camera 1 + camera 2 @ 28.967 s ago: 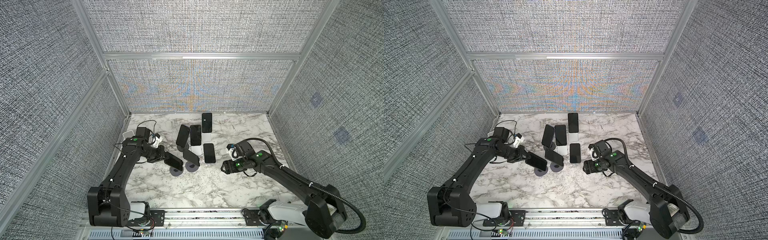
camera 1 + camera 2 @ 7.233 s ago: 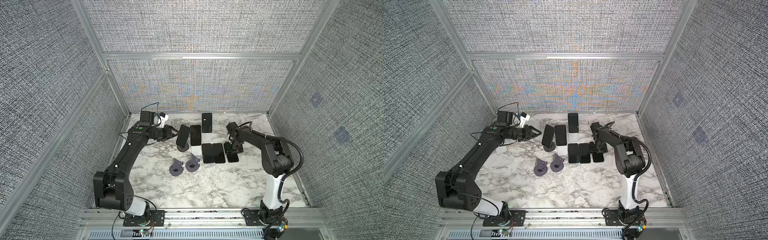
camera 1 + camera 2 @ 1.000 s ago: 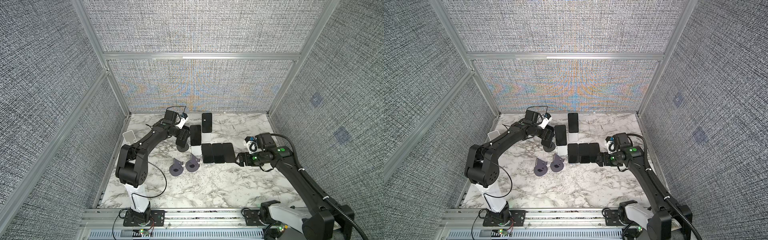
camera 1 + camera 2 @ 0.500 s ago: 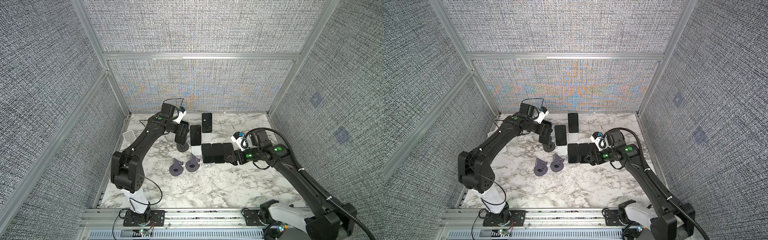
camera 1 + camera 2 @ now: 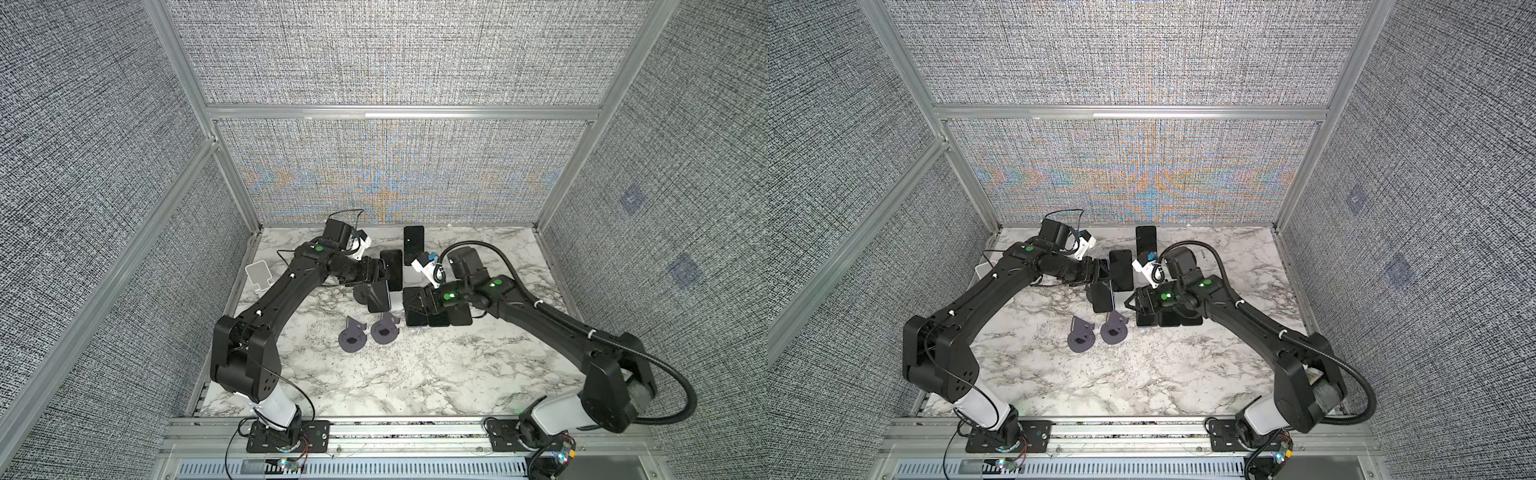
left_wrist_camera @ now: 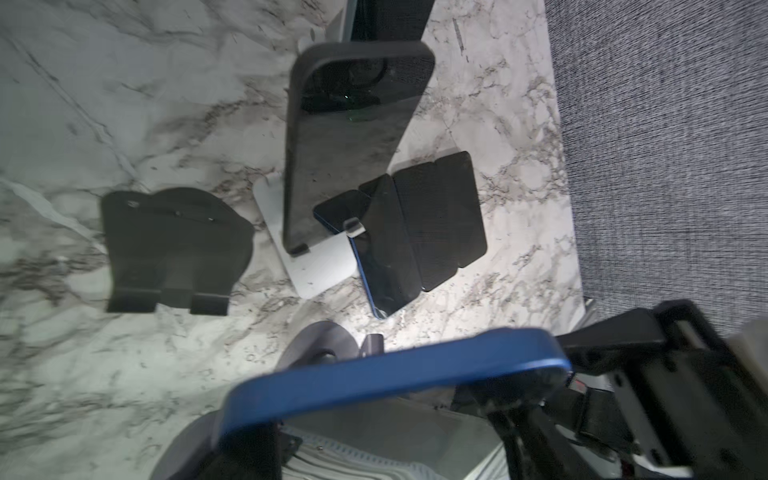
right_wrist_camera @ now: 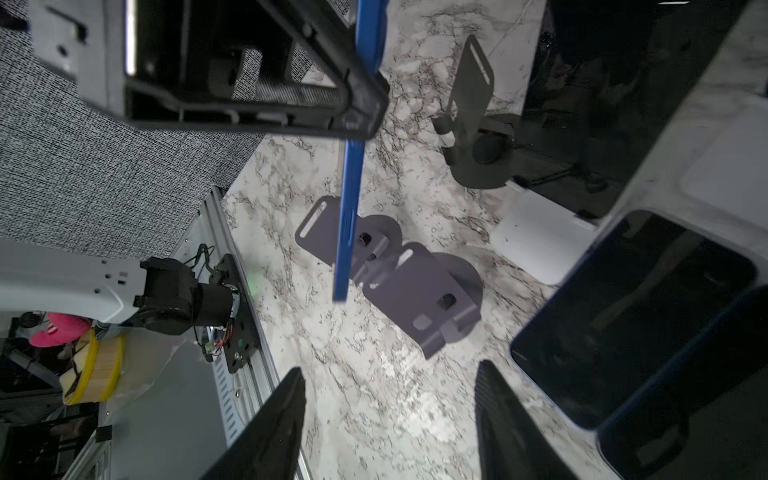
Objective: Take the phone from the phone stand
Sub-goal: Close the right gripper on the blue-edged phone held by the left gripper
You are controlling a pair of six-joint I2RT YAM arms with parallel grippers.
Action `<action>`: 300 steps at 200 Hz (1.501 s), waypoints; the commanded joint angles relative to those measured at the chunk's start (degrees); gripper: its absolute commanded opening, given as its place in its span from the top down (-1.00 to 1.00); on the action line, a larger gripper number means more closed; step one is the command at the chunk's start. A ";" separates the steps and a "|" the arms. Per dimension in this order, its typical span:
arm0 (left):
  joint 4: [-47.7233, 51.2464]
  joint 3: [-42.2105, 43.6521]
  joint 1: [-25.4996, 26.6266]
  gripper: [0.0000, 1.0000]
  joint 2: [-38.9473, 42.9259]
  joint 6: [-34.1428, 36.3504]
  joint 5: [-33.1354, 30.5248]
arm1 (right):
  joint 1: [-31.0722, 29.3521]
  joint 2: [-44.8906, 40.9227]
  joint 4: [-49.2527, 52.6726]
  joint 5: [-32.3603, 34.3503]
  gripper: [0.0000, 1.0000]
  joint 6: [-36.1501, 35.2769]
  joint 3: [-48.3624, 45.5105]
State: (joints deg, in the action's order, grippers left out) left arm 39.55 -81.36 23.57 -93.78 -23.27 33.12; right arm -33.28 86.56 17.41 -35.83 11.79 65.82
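My left gripper [image 5: 379, 272] is shut on a blue-edged phone [image 5: 379, 297], which hangs upright in the air just in front of the black phone stand [image 5: 360, 294]. In the left wrist view the phone's blue edge [image 6: 395, 374] spans the jaws. That black phone stand [image 6: 174, 249] is bare. My right gripper [image 5: 409, 301] is open and empty, well above the table just right of the held phone. In the right wrist view its fingers [image 7: 274, 432] frame bare marble, with the phone [image 7: 349, 208] edge-on ahead.
Three phones [image 5: 438, 318] lie flat side by side under my right arm. Behind the held phone, two more phones [image 5: 391, 270] [image 5: 414, 241] lean on white stands. Two grey stands [image 5: 352, 332] [image 5: 385, 328] sit in front, and a white stand [image 5: 258, 274] stands by the left wall.
My left gripper has lifted the phone off the black stand and brought it forward. My right gripper has swung left over the flat phones toward it, its jaws narrowing.
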 commanded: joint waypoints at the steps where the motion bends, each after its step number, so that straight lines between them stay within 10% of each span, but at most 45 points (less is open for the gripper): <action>1: -4.41 1.10 1.19 0.27 1.32 -7.70 3.77 | -1.48 2.77 -5.24 -1.17 -0.03 4.26 1.54; 180: -14.06 4.08 6.42 0.29 2.68 -18.04 -0.08 | -2.08 5.03 -15.49 -4.15 1.00 12.71 -2.16; 300: -18.19 5.92 6.66 -0.23 1.51 -19.10 1.02 | 1.28 4.29 -19.07 -8.64 1.00 18.20 -5.94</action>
State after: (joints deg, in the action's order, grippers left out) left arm 22.96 -75.09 30.46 -92.25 -42.41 33.87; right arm -32.69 91.33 -1.04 -44.18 26.94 60.38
